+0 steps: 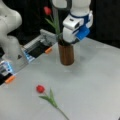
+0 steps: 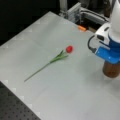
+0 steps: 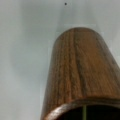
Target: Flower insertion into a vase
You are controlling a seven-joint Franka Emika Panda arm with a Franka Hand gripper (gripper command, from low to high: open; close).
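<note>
The brown wooden vase (image 1: 66,54) stands upright near the middle of the grey table (image 1: 95,82). A red tulip (image 1: 47,10) with green leaves rises out of its mouth, leaning to a front view's left. My gripper (image 1: 64,42) sits right on the vase's mouth, its fingertips hidden. In a front view the blue and white hand covers the top of the vase (image 2: 111,70). In the wrist view the vase (image 3: 80,72) fills about half the frame, with a thin green stem (image 3: 84,113) inside its dark mouth. A second red tulip (image 1: 40,89) (image 2: 69,49) lies flat on the table.
A metal frame with orange parts (image 1: 48,50) runs along the table edge at a front view's left, beside the arm's white base (image 1: 10,30). The same frame (image 2: 75,12) shows at a front view's top. A black perforated board (image 2: 12,107) borders the table.
</note>
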